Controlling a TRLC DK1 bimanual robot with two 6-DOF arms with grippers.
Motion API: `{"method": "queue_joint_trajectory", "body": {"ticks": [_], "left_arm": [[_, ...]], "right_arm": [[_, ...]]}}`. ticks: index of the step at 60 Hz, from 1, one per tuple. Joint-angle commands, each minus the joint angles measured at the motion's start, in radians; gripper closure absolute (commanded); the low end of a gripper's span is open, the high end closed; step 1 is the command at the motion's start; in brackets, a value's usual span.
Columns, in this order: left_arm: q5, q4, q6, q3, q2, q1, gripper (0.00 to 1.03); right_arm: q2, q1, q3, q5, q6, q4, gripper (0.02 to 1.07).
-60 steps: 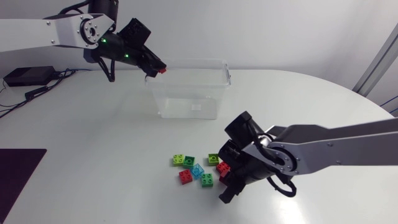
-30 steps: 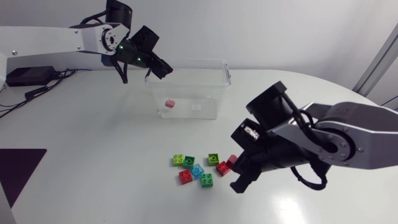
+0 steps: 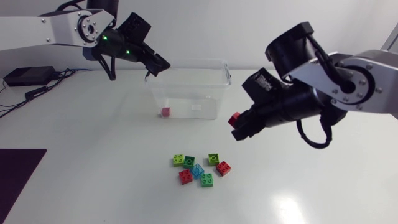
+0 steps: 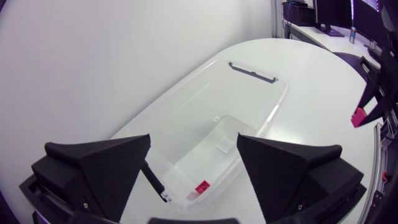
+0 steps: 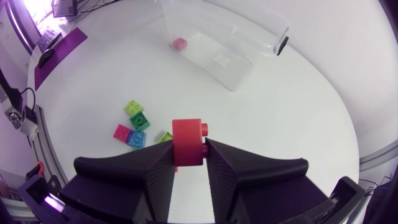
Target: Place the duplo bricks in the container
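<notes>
Above the table: one gripper empty, one carrying

Over the container's (image 3: 211, 107) left rear corner, the left gripper (image 3: 155, 64) hangs with fingers spread wide, holding nothing. A pink brick (image 3: 165, 112) lies inside the container. Loose bricks (image 3: 200, 169) cluster on the table (image 3: 93, 143) in front. Further right, the right gripper (image 3: 239, 126) pinches a red brick (image 3: 234, 119) aloft.

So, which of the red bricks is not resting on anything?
The red brick shut in the right gripper, held above the table. Two other red bricks lie in the pile, a fourth in the container.
</notes>
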Motion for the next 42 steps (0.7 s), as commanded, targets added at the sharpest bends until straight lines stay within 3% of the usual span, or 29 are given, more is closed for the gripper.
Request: {"method": "queue_joint_trajectory", "body": {"ticks": [1,18,42], "left_arm": [[0.000,-0.028,0.012,-0.067,-0.082,-0.017,0.05],[0.001,-0.101,0.104,-0.272,-0.241,-0.080,0.06],[0.005,-0.069,0.238,-0.607,-0.330,-0.156,0.06]], "right_arm": [[0.054,-0.027,0.071,-0.007,-0.002,-0.007,0.82],[0.194,-0.079,0.245,-0.022,0.003,0.003,0.82],[0.381,-0.101,0.487,-0.022,0.026,0.013,0.81]]}}
